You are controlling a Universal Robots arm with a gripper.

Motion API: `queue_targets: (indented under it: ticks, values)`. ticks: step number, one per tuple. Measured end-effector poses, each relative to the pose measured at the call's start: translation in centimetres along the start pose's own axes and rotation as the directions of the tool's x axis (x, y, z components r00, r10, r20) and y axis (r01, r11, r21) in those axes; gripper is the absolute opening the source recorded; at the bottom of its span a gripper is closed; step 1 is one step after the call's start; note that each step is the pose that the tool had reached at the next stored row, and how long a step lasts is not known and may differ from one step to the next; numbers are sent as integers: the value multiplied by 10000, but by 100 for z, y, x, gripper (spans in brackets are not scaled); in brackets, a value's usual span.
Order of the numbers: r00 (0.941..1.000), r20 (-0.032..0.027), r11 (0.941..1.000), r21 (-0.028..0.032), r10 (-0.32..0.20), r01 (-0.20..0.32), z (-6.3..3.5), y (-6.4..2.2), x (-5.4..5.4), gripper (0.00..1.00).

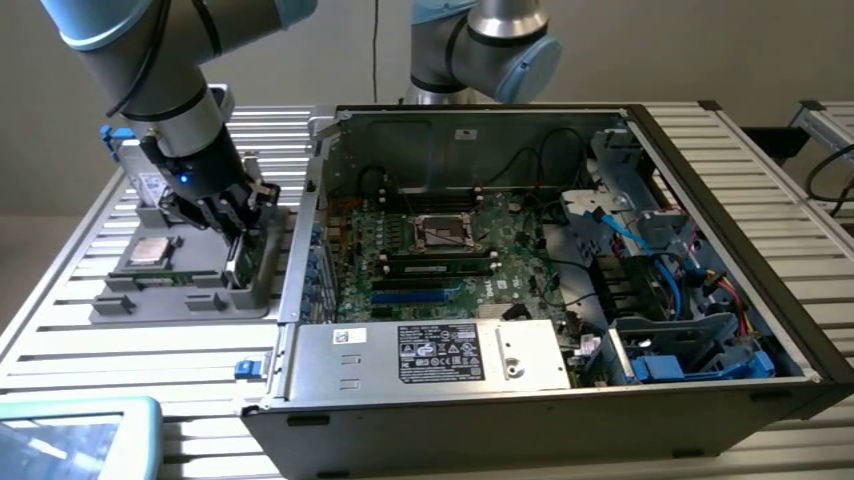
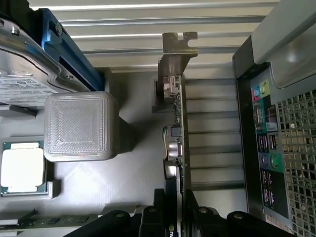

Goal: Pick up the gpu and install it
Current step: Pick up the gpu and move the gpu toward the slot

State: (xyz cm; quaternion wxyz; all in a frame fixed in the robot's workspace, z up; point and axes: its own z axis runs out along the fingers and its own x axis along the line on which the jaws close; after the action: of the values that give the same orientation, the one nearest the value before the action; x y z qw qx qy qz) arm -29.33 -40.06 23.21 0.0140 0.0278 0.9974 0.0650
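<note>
The gripper [image 2: 175, 213] is clenched on the gpu [image 2: 176, 128], which stands on edge in the grey tray [image 2: 133, 182] squarely between its fingers, likely kept upright so they can straddle the thin board, with the computer case [image 2: 276, 148] just beside.

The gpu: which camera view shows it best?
The wrist view: the gpu stands edge-on in the gray tray, its bracket visible, the gripper closed on it. In the exterior view the gripper hides most of it.
</note>
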Motion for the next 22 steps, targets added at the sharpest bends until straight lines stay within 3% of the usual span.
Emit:
queue_targets:
  ticks: [8,22]
  values:
    - [10000,-7,10000,0,1,-1,-185,24,-4,27]
    - [10000,-9,10000,1,3,-3,-790,102,-16,27]
